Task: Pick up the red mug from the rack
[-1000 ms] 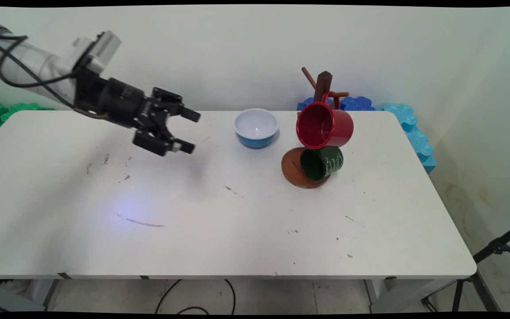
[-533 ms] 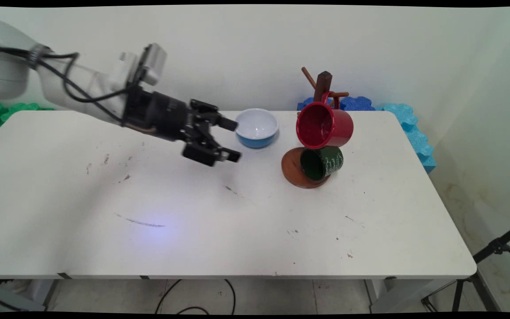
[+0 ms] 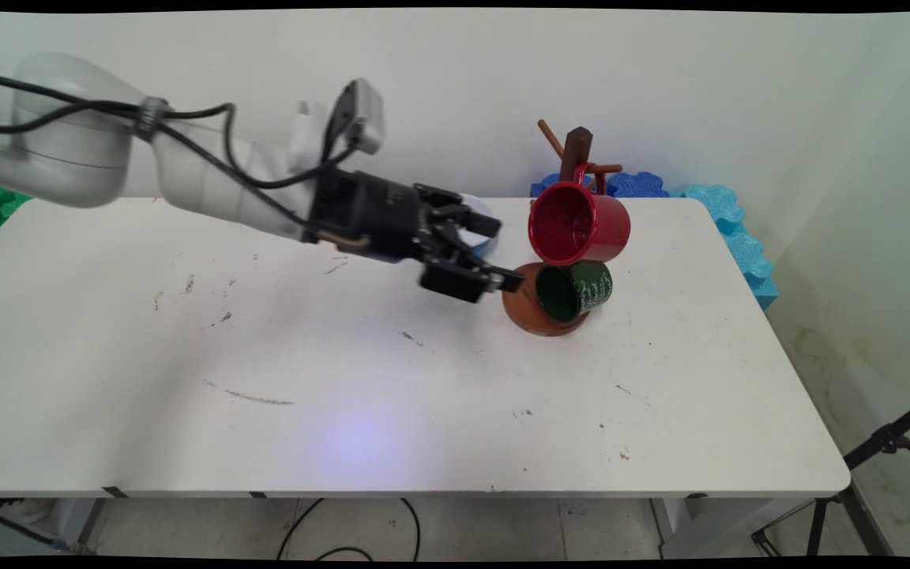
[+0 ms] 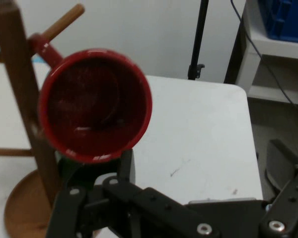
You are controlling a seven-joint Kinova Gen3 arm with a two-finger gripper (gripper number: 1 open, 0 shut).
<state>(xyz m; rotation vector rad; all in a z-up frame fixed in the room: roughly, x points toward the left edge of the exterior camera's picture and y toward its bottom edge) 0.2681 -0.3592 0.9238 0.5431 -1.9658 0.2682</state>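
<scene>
Main view showed the claw (image 3: 493,253) spread wide and empty, at nine o'clock of the green mug (image 3: 576,291) and red mug (image 3: 579,224), both hanging on the wooden rack (image 3: 579,146).

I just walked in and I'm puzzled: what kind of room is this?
Probably a robot test room. A white arm with a black pincer reaches over a scuffed table toward mugs on a wooden rack, and a tripod stands nearby.

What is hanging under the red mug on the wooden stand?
A dark green mug hangs under the red mug, above the stand's round base. Its handle is hidden.
</scene>
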